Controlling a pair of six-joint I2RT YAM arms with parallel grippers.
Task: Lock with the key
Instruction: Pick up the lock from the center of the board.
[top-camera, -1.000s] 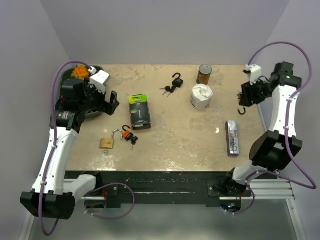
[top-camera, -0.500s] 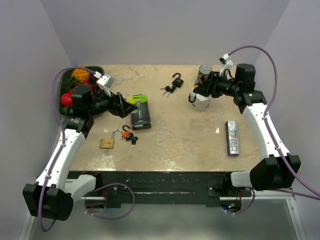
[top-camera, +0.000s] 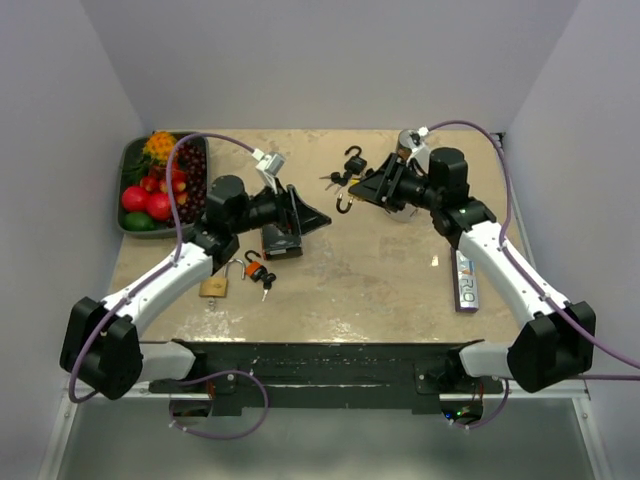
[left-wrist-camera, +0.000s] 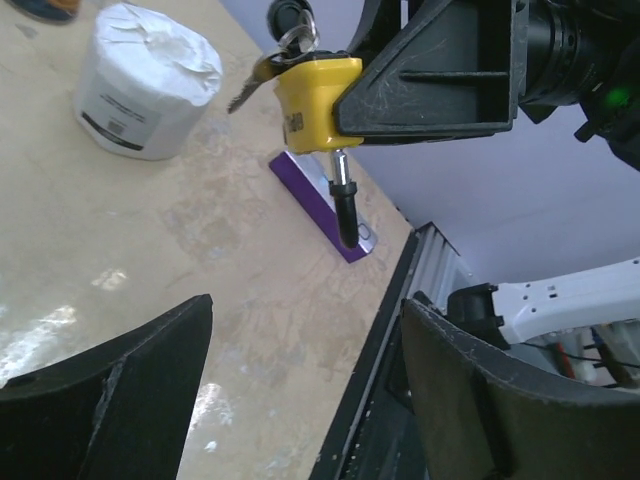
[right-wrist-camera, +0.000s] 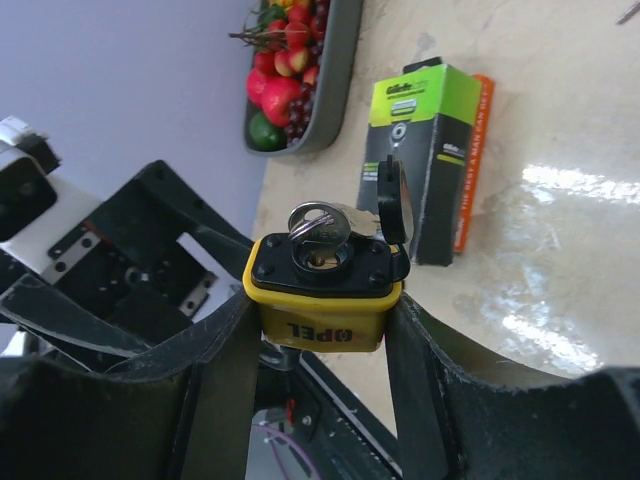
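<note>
A yellow padlock (right-wrist-camera: 320, 300) with a black top sits clamped between my right gripper's (right-wrist-camera: 320, 325) fingers. A key (right-wrist-camera: 322, 224) on a ring is in its keyhole, and a black dust cap stands flipped up beside it. In the left wrist view the same padlock (left-wrist-camera: 312, 98) hangs above the table with its open shackle (left-wrist-camera: 344, 200) pointing down. My left gripper (left-wrist-camera: 308, 305) is open and empty, facing the padlock a short way off. From above, the two grippers meet over mid-table, left gripper (top-camera: 318, 217) and right gripper (top-camera: 362, 188), with the shackle (top-camera: 343, 206) between them.
A fruit tray (top-camera: 128, 215) stands at the back left. A green razor box (top-camera: 280, 228), a brass padlock (top-camera: 213, 287) and an orange padlock (top-camera: 258, 270) lie under the left arm. A black padlock with keys (top-camera: 354, 160), a white roll (left-wrist-camera: 148, 80) and a purple box (top-camera: 465, 280) lie further right.
Both arms swung in from the table's sides to the middle. The right one carried the yellow padlock there, and the left gripper now faces it with its jaws slightly narrower.
</note>
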